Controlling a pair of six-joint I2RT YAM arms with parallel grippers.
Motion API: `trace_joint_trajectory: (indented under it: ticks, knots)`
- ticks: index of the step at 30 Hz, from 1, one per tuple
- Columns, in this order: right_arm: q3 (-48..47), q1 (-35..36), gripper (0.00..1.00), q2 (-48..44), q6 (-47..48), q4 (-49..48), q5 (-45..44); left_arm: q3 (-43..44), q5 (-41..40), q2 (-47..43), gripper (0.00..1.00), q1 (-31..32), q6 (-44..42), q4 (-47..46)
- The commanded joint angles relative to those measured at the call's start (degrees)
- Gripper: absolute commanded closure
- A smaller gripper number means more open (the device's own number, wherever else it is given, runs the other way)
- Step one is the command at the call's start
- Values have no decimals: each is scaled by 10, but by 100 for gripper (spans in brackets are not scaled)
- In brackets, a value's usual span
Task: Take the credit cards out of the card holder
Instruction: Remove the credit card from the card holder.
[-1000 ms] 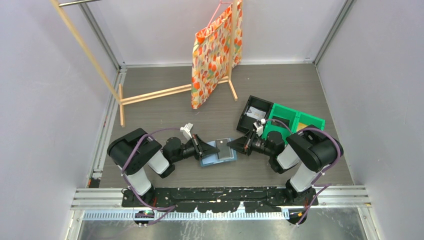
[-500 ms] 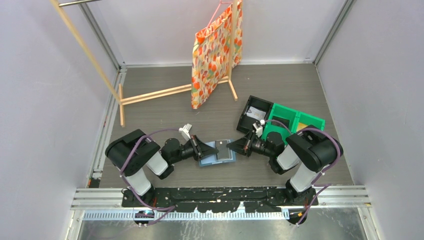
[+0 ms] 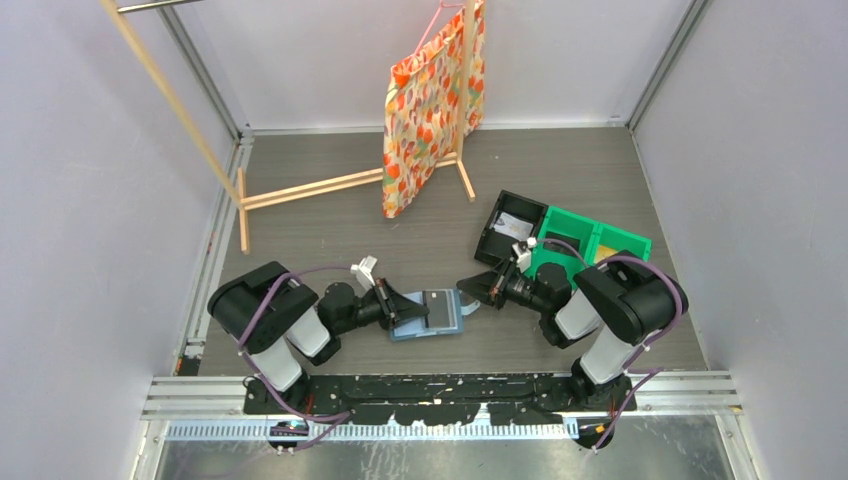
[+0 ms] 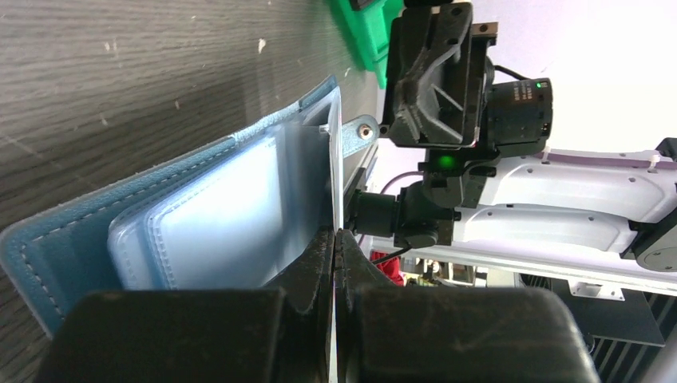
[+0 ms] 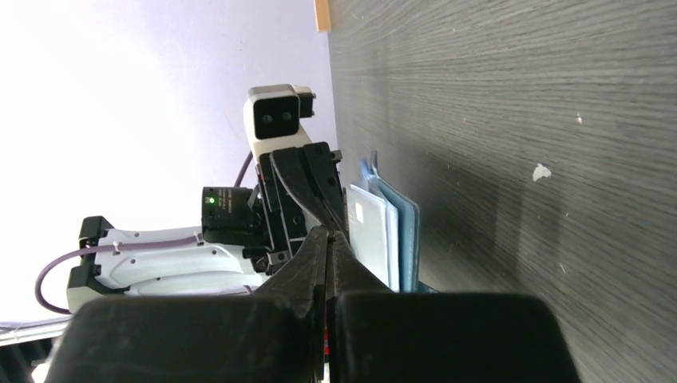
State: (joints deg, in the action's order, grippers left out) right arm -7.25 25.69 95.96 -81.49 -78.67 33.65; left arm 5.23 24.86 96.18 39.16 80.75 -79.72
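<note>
Teal-blue and lying open on the wood-grain table (image 3: pixel 330 230), the card holder (image 3: pixel 420 331) sits near the front between the two arms, with its long axis running from one gripper to the other. A dark card (image 3: pixel 438 305) lies on its paler inside. The left gripper (image 3: pixel 403 310) is at the holder's left end, pinched tight on a thin pale sheet of it. The left wrist view shows that sheet edge-on, but not whether a card sits in it. The right gripper (image 3: pixel 468 290) is just beside the right end and apart from it, its fingers pressed together with nothing seen between them. Only the top view shows the dark card, and the free right arm looks better placed to pull it.
</note>
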Motion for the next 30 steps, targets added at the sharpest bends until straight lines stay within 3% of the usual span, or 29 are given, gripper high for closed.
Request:
trace_joint_trajectory:
  ticks: [1, 6, 11, 13, 30]
  knots:
    - [3, -3, 99, -18, 0, -32, -18, -8, 7, -14, 100, -6, -12, -23]
    - [-5, -4, 98, -6, 4, -32, 3, -4, 8, -11, 99, -7, -15, -23]
    - [7, -4, 51, 22, 27, -32, 12, 8, 15, -12, 99, -8, -11, -23]
    - [13, -3, 43, 29, 36, -32, 21, 8, 17, -17, 100, -12, -10, -22]
    - [-18, -3, 34, 52, 50, -32, 91, 10, 33, -34, 99, -27, 2, -22]
